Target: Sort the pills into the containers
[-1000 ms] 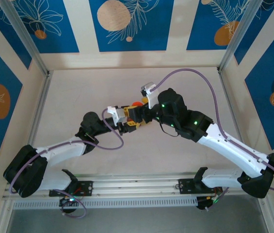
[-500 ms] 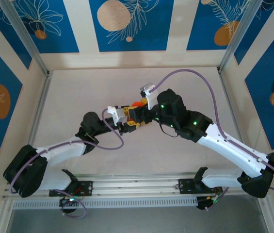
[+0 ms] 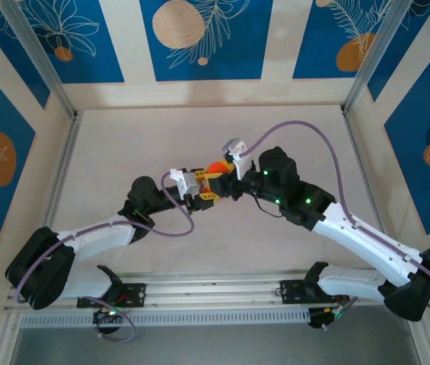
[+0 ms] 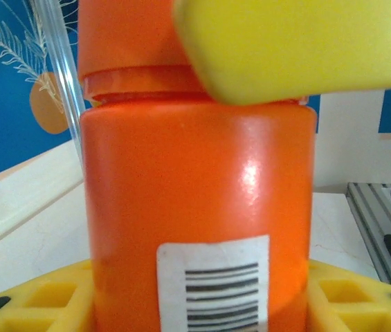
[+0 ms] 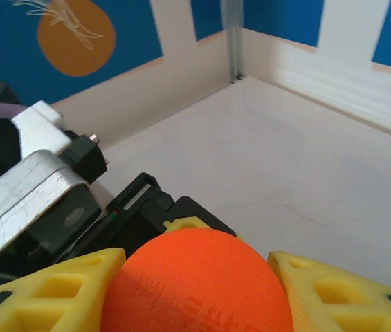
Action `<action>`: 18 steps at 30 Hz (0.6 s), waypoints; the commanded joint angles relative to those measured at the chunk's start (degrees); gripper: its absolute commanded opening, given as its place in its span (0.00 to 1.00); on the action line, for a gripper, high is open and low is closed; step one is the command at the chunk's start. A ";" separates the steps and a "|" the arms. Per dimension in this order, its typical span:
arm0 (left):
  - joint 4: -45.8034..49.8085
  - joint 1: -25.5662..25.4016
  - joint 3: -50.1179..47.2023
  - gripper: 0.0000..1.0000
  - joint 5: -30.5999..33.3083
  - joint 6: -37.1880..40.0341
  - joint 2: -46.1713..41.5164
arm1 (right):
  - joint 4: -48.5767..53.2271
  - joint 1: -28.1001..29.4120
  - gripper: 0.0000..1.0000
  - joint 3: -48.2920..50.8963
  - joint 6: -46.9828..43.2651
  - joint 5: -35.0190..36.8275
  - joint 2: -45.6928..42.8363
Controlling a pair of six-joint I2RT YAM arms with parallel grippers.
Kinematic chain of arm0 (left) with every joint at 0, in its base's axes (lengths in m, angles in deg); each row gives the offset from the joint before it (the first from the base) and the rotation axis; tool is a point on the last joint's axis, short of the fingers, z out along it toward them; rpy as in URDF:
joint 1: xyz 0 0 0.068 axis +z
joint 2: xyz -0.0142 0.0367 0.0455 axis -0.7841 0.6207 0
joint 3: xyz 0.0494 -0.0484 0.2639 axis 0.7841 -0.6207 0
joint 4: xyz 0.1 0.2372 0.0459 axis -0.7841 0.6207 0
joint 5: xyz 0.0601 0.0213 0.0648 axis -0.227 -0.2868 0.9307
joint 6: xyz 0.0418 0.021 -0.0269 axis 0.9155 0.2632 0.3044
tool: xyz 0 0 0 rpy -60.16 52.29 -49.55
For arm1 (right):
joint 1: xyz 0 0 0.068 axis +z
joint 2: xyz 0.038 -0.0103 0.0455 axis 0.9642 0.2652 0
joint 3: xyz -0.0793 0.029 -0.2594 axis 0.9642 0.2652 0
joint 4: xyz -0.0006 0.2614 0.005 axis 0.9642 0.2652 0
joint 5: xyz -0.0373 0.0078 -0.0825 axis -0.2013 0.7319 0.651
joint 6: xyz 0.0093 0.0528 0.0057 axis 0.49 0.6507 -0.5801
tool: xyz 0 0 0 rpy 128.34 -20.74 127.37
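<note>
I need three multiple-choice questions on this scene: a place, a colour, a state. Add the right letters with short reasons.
1. Where is the orange bottle?
A. in a far corner
B. between the left claw and the right claw
C. inside a drawer
2. What colour are the claw fingers?
A. yellow
B. green
C. white
3. The left claw is:
A. open
B. shut on the bottle
C. shut on a cloth
Answers: 1 B, the top view shows it where both claws meet; 2 A, yellow in both wrist views; 3 B, its fingers hug the bottle's sides.
</note>
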 commanded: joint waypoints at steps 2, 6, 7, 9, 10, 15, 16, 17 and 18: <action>-4.10 -0.24 1.00 0.00 -2.50 -1.12 -1.21 | -3.34 -6.47 0.29 1.69 -10.45 -25.82 -2.45; -5.28 -0.20 1.36 0.00 -5.12 -2.09 -0.52 | 11.07 -8.75 0.32 -4.46 -30.09 -43.71 0.42; -5.75 -0.28 1.38 0.00 -5.89 -2.52 -0.28 | 16.35 -9.26 0.33 -7.10 -34.89 -46.37 2.09; -6.79 -0.24 1.48 0.00 -7.19 -3.24 0.09 | 26.55 -10.70 0.33 -12.24 -44.92 -52.03 5.62; -7.08 -0.18 1.55 0.00 -7.71 -3.52 0.24 | 30.89 -11.25 0.33 -14.61 -48.86 -53.72 7.46; -6.60 -0.27 1.89 0.00 -9.26 -3.40 0.30 | 44.20 -12.17 0.33 -24.57 -60.56 -53.24 14.20; -6.41 -0.20 1.91 0.00 -9.59 -3.36 0.36 | 46.76 -12.51 0.33 -26.32 -63.27 -53.44 15.41; -6.47 -0.28 1.97 0.00 -9.77 -3.37 0.45 | 48.66 -12.67 0.33 -27.69 -65.38 -53.57 16.30; -6.39 -0.28 1.99 0.00 -10.03 -3.36 0.40 | 50.41 -12.88 0.35 -28.87 -67.56 -53.60 17.16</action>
